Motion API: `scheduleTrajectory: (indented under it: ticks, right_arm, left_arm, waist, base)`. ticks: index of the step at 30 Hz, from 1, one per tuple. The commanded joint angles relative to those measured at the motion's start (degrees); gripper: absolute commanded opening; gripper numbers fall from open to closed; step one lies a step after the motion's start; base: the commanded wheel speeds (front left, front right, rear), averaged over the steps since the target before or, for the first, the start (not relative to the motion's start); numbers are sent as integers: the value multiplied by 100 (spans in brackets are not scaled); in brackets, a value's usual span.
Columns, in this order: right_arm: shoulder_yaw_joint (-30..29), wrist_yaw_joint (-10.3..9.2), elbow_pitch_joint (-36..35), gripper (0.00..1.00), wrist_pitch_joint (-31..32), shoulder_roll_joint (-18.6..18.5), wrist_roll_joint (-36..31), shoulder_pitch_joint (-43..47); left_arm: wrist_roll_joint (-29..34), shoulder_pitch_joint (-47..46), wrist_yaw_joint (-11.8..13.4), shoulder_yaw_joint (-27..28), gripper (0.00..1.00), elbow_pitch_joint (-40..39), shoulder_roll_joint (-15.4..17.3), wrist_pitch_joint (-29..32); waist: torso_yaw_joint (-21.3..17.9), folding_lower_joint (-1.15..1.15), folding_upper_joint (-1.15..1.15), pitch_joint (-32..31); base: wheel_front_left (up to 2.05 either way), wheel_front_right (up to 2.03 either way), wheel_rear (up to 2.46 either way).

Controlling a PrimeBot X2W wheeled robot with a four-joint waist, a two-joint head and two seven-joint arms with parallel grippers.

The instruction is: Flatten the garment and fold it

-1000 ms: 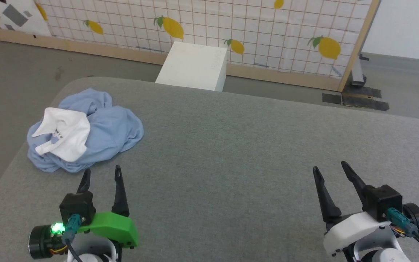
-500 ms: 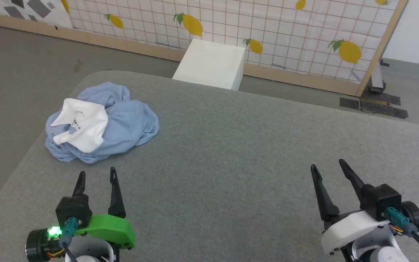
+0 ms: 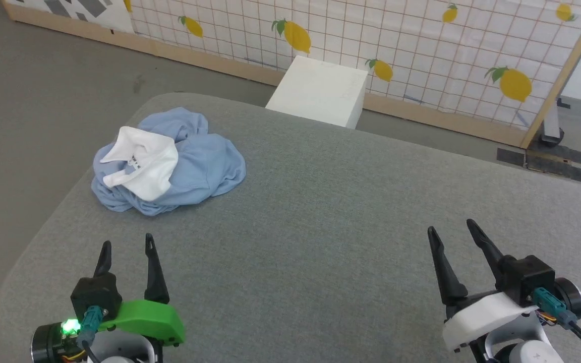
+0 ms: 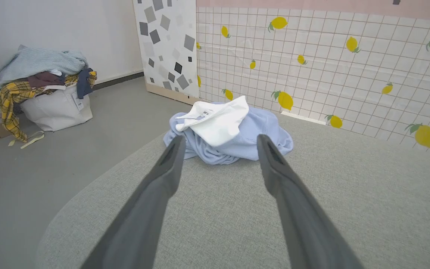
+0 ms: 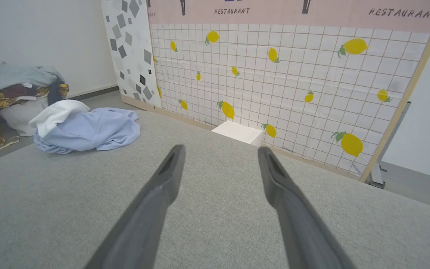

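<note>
Left gripper (image 3: pixel 126 240) spread, right gripper (image 3: pixel 450 226) spread, garment (image 3: pixel 210 166) bunched near table's (image 3: pixel 321 227) left edge

L end effector (image 4: pixel 220 137): fingers spread wide over grey desk (image 4: pixel 349 194). Garment (image 4: pixel 265 136) sits ahead of the tips, bunched in a heap near desk's far edge. White cloth (image 4: pixel 218 125) lies on top of it. Left, on floor (image 4: pixel 69 160): white bag (image 4: pixel 56 110) w/ piled clothes. Lemon-print panel (image 4: pixel 330 67) behind.
</note>
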Motion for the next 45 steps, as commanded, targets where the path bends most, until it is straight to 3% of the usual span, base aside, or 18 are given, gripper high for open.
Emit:
scheduleTrajectory:
  ticks: [1,38,45]
  right_arm:
    - [19,-6,34,100,-73,6,39,-100]
    - [125,-9,281,100,-429,10,217,-245]
    - [176,-10,166,100,-370,11,105,-420]
  left_arm:
    - [-59,104,57,-29,100,24,61,-72]
    - [-552,207,689,-218,100,66,296,-457]
    - [-939,-362,613,-99,100,80,367,-469]
  waist:
    - [69,0,0,-14]
    - [994,0,0,-26]
    - [925,0,0,401]
  base:
    - [0,0,0]
    - [0,0,0]
    - [0,0,0]
